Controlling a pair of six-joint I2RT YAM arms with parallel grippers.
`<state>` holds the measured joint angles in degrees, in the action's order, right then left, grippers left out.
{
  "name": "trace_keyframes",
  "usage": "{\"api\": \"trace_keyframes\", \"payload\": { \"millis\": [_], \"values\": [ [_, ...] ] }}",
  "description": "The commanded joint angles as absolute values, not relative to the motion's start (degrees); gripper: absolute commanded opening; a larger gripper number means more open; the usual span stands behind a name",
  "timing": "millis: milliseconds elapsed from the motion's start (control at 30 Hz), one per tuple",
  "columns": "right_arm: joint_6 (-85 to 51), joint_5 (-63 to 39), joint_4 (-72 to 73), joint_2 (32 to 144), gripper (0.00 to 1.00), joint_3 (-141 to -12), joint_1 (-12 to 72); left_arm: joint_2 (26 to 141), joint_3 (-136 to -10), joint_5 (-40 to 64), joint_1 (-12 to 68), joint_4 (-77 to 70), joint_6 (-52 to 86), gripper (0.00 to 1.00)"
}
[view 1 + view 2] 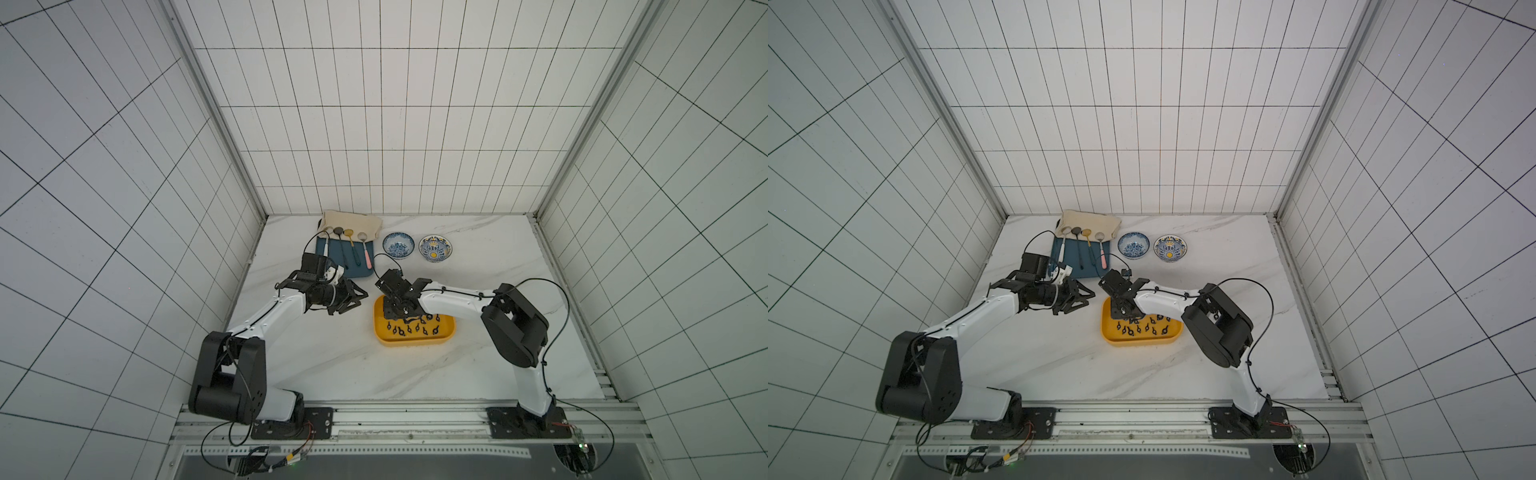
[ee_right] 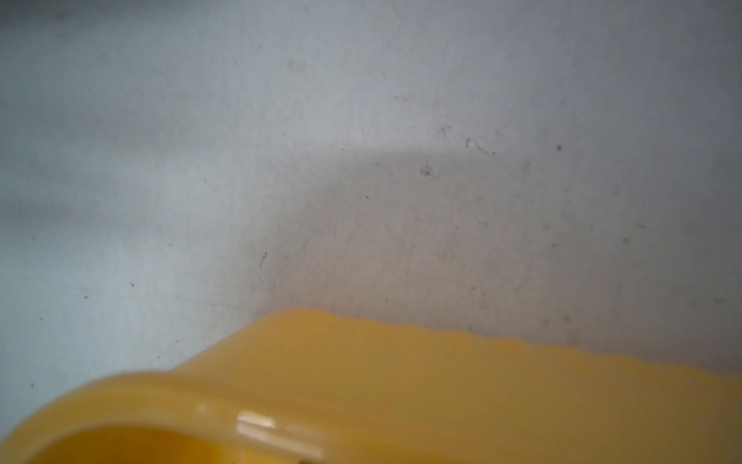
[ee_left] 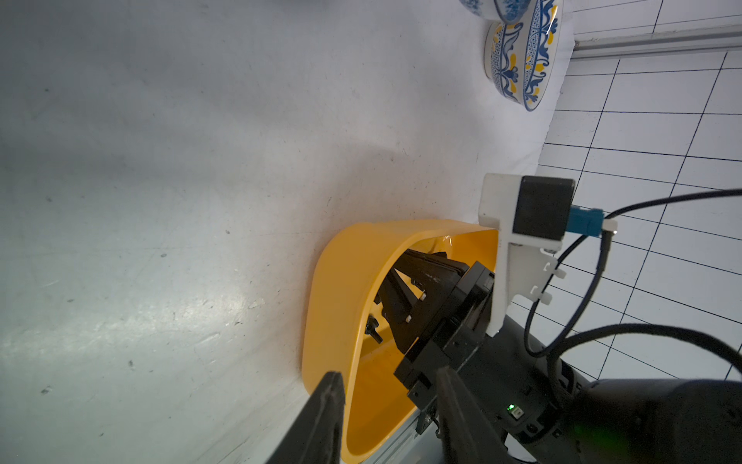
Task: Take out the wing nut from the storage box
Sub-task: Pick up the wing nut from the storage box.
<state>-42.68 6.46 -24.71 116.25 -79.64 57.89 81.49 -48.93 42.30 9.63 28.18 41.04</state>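
While right claw sits closed in storage box beside wing nuts, hold unclear; left claw parted

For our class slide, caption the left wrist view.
Right gripper inside the shallow yellow rounded plastic storage box, blue-and-yellow patterned ceramic bowl beyond on the white table.

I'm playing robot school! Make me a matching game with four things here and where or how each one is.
1 storage box
2 right gripper
3 left gripper
4 blue-and-white bowl

A open, beside the box
B by the back wall
C yellow
D shut, down in the box

Pairs: 1-C, 2-D, 3-A, 4-B
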Motion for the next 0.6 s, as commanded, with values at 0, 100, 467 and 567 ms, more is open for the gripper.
{"api": "trace_keyframes", "payload": {
  "millis": [0, 100, 467, 567],
  "values": [
    [-43.2, 7.47, -24.19, 116.3, 0.04, -81.11, 58.55, 80.43, -48.93, 41.76, 9.32, 28.57, 39.8, 0.41],
    [-43.44, 7.43, -23.31, 114.91, 0.03, -81.25, 58.8, 80.15, -49.39, 41.23, 9.32, 28.94, 39.93, 0.41],
    [-41.08, 13.15, -26.66, 102.75, 0.01, -77.45, 56.64, 79.02, -53.39, 39.46, 13.84, 27.94, 42.56, 0.41],
    [-39.99, 15.33, -27.31, 96.96, 0.01, -72.06, 53.02, 80.29, -56.01, 38.22, 18.67, 25.44, 44.31, 0.41]
  ]
}}
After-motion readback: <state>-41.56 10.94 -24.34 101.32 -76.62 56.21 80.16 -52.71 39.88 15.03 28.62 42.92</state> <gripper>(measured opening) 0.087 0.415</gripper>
